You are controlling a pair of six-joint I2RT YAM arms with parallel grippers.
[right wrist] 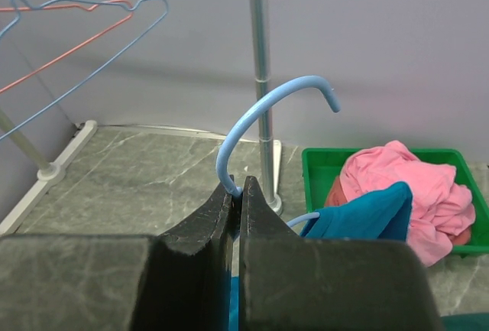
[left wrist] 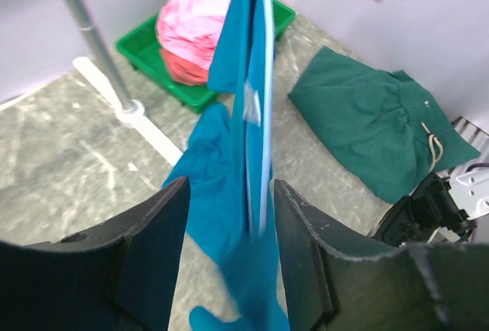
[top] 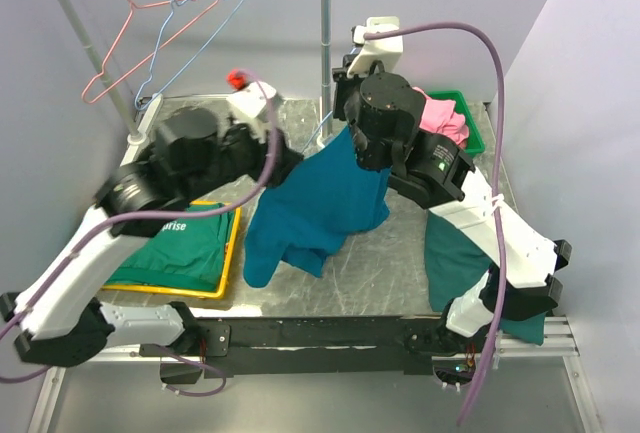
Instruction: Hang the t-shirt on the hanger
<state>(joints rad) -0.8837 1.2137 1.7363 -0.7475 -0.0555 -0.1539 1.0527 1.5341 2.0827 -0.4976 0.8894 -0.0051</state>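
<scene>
At rear, pink garment (right wrist: 397,178) in green bin (right wrist: 317,182), right end effector (right wrist: 237,186) pinching hanger (right wrist: 313,80), left end effector (left wrist: 231,186) spread

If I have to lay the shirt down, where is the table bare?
Bare table lies at the near middle, between the yellow tray and the dark green garment, beside the hanging t-shirt. A smaller strip is free behind, by the rack post. The left side and the right, with the green bin, are crowded.
</scene>
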